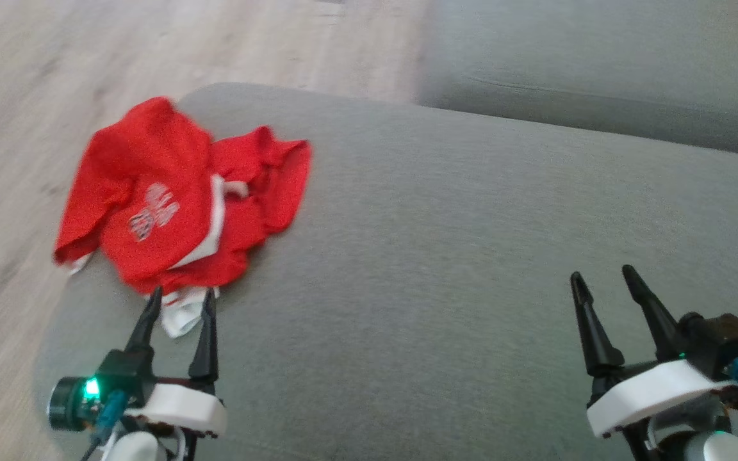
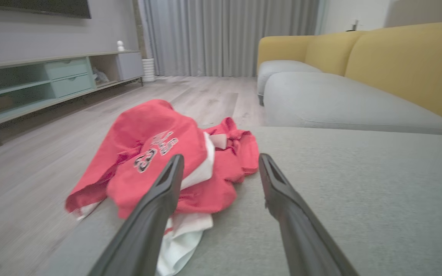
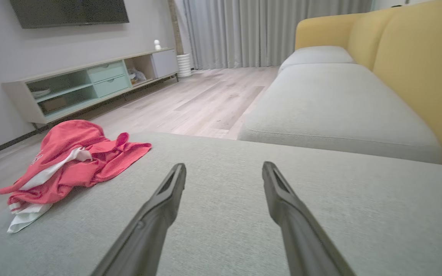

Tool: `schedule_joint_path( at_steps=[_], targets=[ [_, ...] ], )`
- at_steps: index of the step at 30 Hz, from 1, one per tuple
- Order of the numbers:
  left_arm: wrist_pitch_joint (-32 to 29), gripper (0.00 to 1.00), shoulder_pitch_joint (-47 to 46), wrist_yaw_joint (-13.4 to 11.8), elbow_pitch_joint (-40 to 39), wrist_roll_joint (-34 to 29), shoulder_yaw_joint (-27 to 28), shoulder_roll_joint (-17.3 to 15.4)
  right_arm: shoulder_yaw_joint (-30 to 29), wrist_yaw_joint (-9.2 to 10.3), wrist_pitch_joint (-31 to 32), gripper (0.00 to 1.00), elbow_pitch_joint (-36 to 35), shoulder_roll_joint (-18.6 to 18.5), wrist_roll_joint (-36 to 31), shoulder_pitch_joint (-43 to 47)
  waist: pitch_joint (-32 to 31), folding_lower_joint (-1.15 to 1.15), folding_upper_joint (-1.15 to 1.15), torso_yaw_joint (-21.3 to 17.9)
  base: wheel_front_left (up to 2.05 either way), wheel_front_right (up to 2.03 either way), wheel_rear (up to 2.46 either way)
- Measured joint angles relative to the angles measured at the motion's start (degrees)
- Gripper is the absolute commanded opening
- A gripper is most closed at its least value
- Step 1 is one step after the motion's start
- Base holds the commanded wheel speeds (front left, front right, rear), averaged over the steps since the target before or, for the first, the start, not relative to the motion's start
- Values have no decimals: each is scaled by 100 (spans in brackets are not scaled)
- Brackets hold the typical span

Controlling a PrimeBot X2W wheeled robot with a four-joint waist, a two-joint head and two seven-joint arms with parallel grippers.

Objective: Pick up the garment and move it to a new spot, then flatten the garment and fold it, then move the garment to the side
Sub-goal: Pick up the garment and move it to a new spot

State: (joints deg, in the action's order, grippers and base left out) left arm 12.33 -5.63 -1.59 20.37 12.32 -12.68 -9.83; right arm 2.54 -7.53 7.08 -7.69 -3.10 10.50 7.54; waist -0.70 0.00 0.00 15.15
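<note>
The garment (image 1: 170, 198) is a crumpled red jersey with white trim and a printed number, heaped at the far left corner of the grey sofa cushion (image 1: 439, 256); part of it hangs over the edge. My left gripper (image 1: 180, 298) stands open just short of the heap, its fingertips at the white hem. The left wrist view has the garment (image 2: 159, 161) right ahead of its open fingers (image 2: 167, 184). My right gripper (image 1: 606, 276) is open over bare cushion at the right, far from the cloth. From the right wrist the garment (image 3: 71, 161) lies off to the left.
Wooden floor (image 1: 36, 96) runs along the cushion's left and far edges. A second grey seat cushion (image 1: 599, 64) lies beyond. Yellow sofa backs (image 3: 416, 69), a low TV cabinet (image 3: 90, 84) and grey curtains (image 3: 263, 30) stand farther off.
</note>
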Motion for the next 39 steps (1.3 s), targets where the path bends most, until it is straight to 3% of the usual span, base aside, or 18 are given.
schedule_joint_path(
  at_steps=[4,16,30,39],
  targets=[
    [1,100,20,-92,-14,73,140,-48,183,0,0,100,-32,-73,0,-38,18,0,0,489,0,0,0],
    [35,100,147,-215,-118,249,264,-63,405,0,52,100,-113,-166,2,-308,171,0,0,1473,0,0,0],
    [164,100,70,-289,-263,303,304,32,358,0,253,100,-388,-363,10,-448,608,0,0,1541,0,0,0],
    [100,100,-1504,-65,99,265,109,169,238,0,662,100,-962,-780,7,-1065,1521,1,0,1303,0,0,0]
  ],
)
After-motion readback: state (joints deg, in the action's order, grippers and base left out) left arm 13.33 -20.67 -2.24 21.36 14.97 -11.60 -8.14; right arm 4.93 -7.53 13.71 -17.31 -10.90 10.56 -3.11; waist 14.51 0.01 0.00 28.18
